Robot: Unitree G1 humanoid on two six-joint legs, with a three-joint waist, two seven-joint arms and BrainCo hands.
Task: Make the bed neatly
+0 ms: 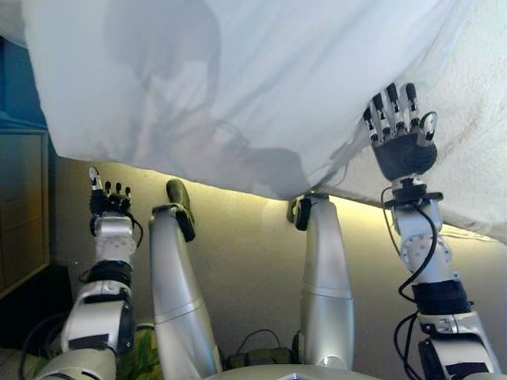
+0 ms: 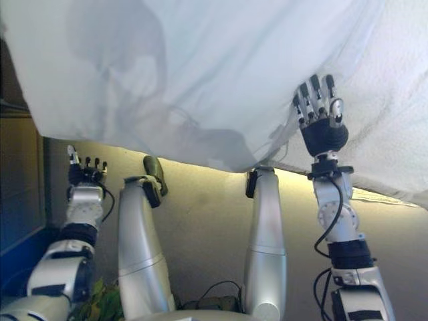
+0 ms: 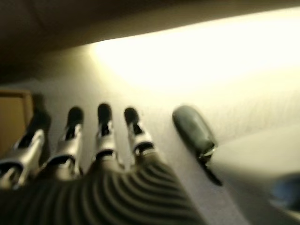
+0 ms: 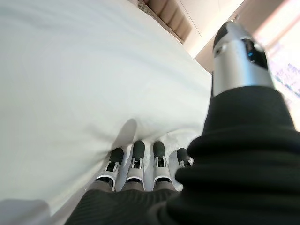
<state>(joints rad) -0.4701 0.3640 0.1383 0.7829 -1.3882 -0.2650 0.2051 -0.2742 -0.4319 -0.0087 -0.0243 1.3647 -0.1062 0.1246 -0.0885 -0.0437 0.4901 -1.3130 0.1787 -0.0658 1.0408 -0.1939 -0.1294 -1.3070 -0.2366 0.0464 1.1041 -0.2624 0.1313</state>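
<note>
A smooth white sheet (image 1: pixel 238 79) covers the bed across the top of the view, and its front edge hangs over the bed's side. A rougher white cover (image 1: pixel 483 119) shows at the right beside it. My right hand (image 1: pixel 400 134) is above the bedding where the two meet, near the front edge. Its fingers are straight and point out over the sheet, as the right wrist view shows (image 4: pixel 136 164). My left hand (image 1: pixel 107 202) is low at the left, below the bed's edge and over the floor, with straight fingers (image 3: pixel 103 136) that hold nothing.
The beige floor (image 1: pixel 245 253) runs along the bed's side, with a bright strip of light under the bed's edge. A wooden cabinet (image 1: pixel 20 206) stands at the left with a blue surface (image 1: pixel 16 79) above it.
</note>
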